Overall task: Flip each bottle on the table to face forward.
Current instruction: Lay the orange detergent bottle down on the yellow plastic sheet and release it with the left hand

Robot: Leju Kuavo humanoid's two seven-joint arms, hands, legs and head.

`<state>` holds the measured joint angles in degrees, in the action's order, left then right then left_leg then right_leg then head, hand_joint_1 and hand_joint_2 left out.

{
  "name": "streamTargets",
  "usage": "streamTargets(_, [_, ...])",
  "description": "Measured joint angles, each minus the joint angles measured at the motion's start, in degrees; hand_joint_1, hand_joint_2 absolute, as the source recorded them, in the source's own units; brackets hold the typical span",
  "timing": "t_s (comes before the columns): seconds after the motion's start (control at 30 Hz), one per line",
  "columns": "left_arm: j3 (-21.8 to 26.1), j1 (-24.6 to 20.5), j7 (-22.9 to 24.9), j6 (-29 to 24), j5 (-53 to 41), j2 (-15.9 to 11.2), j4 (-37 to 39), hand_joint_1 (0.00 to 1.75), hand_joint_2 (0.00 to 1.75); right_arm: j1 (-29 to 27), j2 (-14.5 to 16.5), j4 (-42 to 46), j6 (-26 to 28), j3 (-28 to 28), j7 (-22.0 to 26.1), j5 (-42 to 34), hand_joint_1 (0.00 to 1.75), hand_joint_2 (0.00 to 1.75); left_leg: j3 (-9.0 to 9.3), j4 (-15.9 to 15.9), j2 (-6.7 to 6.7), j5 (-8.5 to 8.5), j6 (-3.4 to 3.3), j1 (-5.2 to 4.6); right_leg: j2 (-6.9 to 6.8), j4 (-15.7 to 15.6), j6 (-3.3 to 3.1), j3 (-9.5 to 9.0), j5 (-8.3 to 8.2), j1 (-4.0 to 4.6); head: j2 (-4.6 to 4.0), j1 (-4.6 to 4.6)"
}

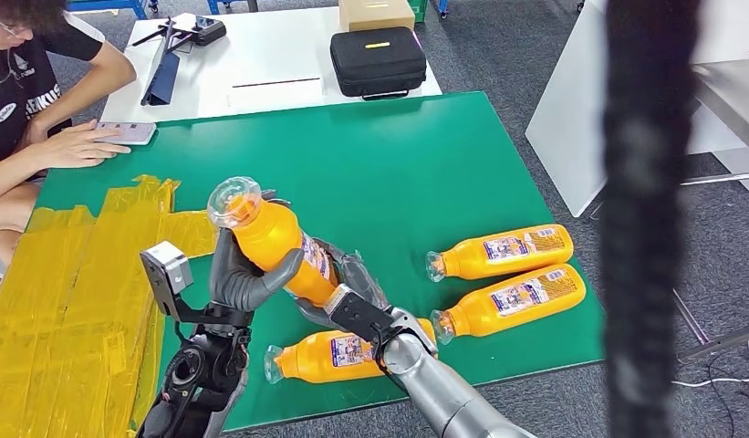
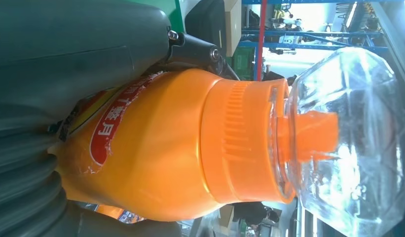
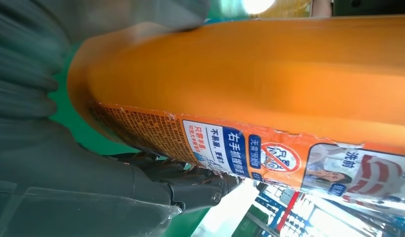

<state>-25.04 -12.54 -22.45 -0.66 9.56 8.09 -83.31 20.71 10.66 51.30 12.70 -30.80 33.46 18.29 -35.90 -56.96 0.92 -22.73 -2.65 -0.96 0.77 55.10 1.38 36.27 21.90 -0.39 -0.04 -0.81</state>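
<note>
Item: orange bottle, held (image 1: 277, 248). Location: lifted above the green table (image 1: 398, 173), near-left of centre. Long axis tilted; the clear domed cap (image 1: 234, 202) points up and to the far left, the base down and to the near right. The left wrist view shows the orange neck collar and spout under the clear cap, with part of a red label.

Left hand (image 1: 241, 274): fingers wrapped round the upper body of the held bottle, just below the neck; a firm grip, by the look of it.

Right hand (image 1: 348, 290): cupped round the lower end of the same bottle. The right wrist view shows a printed label panel facing that hand.

Item: bottle, near (image 1: 338, 355). Lies on the table just below the hands, partly behind the right forearm; long axis left–right, cap to the left, label upward.

Items: bottle, right far (image 1: 500, 252) and bottle, right near (image 1: 511, 299). Side by side on the right part of the table, close together; long axes running left–right with a slight tilt, caps to the left, labels upward.

Progress, as judged: one bottle is in hand mid-turn, not yet set down. Whether the three lying bottles already face forward cannot be told; all show a label upward.

Surroundings: yellow tape patch (image 1: 69, 283) on the left of the table; a person (image 1: 42, 82) seated at the far left corner.
</note>
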Motion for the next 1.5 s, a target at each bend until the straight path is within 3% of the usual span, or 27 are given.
streamTargets(0.07, [-0.01,-0.16,-0.03,0.11,0.00,0.00,0.02,1.75,1.75,-0.35,-0.13,0.89,1.07,0.02,0.15,0.15,0.02,1.75,0.00,0.00,0.00,0.00,0.00,0.00,0.00,0.00,0.00,0.00,0.00,0.00,0.00,0.00])
streamTargets(0.3, [-0.08,-0.30,-0.41,-0.46,-0.62,0.00,0.00,1.75,1.75,-1.87,-0.99,6.82,2.17,0.17,-0.32,-0.82,0.00,1.75,0.00,0.00,0.00,0.00,0.00,0.00,0.00,0.00,0.00,0.00,0.00,0.00,0.00,0.01])
streamTargets(0.4, [0.20,-0.30,-1.99,-7.47,-8.25,-0.07,-0.12,1.75,1.75,-3.11,-1.56,10.02,3.51,0.34,-0.85,0.40,0.00,1.75,0.00,0.00,0.00,0.00,0.00,0.00,0.00,0.00,0.00,0.00,0.00,0.00,0.00,0.01])
streamTargets(0.47, [1.01,-0.35,-2.12,-17.51,-20.87,-0.22,-0.21,1.75,1.75,-4.57,-2.24,13.90,5.02,0.65,-2.42,2.53,0.00,1.75,0.00,0.00,-0.01,0.00,0.00,0.00,0.00,0.00,0.00,0.00,0.00,0.00,0.00,0.01])
streamTargets(0.57, [3.01,-0.82,2.25,-30.17,-43.57,-0.68,0.13,1.75,1.75,-6.70,-3.44,20.05,6.92,1.23,-5.84,6.82,0.00,1.75,0.00,0.00,0.00,0.00,0.00,0.00,-0.01,0.00,0.00,0.01,0.00,0.00,0.00,0.00])
streamTargets(0.63, [4.94,-1.34,8.99,-35.32,-63.65,-0.91,0.88,1.75,1.75,-8.03,-4.17,23.99,7.70,1.58,-8.54,10.56,0.00,1.75,0.00,0.00,-0.01,0.00,0.00,0.00,0.00,0.00,0.00,0.01,0.00,0.00,0.00,0.01])
streamTargets(0.73, [8.35,-2.82,22.52,-38.73,-96.05,-2.20,2.62,1.75,1.75,-9.90,-5.13,29.67,8.12,2.28,-11.78,15.55,0.00,1.75,0.00,0.00,-0.05,0.00,0.01,0.00,0.01,0.00,0.00,0.01,0.00,0.00,0.00,0.02])
streamTargets(0.8, [8.94,-4.21,29.29,-39.08,-104.25,-4.34,3.86,1.75,1.75,-10.73,-5.60,32.42,8.14,2.74,-12.79,16.97,0.00,1.75,0.02,0.00,-0.06,0.00,0.01,0.00,0.01,0.00,-0.01,0.01,0.00,0.00,0.00,-0.01])
streamTargets(0.93, [8.11,-6.46,36.48,-38.71,-100.72,-7.88,6.07,1.75,1.75,-11.79,-6.32,35.91,8.19,3.21,-13.66,18.46,0.00,1.75,0.03,0.00,-0.01,0.03,0.01,0.03,-0.02,0.00,-0.02,0.04,0.00,0.04,0.00,0.02])
streamTargets(1.03, [1.26,-10.71,52.17,-35.52,-99.77,-12.14,10.21,1.75,1.75,-12.75,-6.89,38.31,8.01,3.46,-15.30,21.74,0.00,1.75,0.03,0.00,-0.01,0.04,0.01,0.03,-0.02,0.00,-0.02,0.01,-0.01,0.04,0.00,0.00])
streamTargets(1.1, [-3.78,-13.27,58.28,-34.20,-99.57,-14.41,13.50,1.75,1.75,-13.69,-7.52,39.93,7.63,3.67,-16.38,23.73,0.00,1.75,0.02,0.00,-0.02,0.04,0.01,0.03,-0.02,0.01,-0.02,-0.01,-0.02,0.03,0.00,-0.01])
streamTargets(1.27, [-10.24,-16.34,59.19,-34.03,-99.54,-16.86,18.97,1.75,1.75,-15.06,-8.74,42.47,7.29,3.96,-17.11,24.99,0.00,1.75,-0.01,0.00,-0.04,0.03,0.00,0.01,-0.01,0.02,-0.02,0.00,-0.02,0.00,0.00,0.02])
streamTargets(1.47, [-12.37,-17.62,58.95,-32.41,-99.54,-17.77,21.73,1.75,1.75,-15.59,-9.56,43.66,6.16,3.98,-18.16,26.76,0.00,1.75,-0.01,0.00,-0.01,0.01,0.01,-0.01,-0.01,0.01,-0.02,0.01,-0.01,0.00,0.00,0.01])
streamTargets(1.5, [-12.31,-17.73,58.63,-31.33,-99.54,-17.79,22.41,1.66,1.75,-15.69,-9.73,43.83,5.28,3.97,-18.91,28.01,0.00,1.75,-0.01,0.00,-0.02,0.01,0.01,0.00,-0.01,0.01,-0.02,0.01,-0.01,0.00,0.00,0.01])
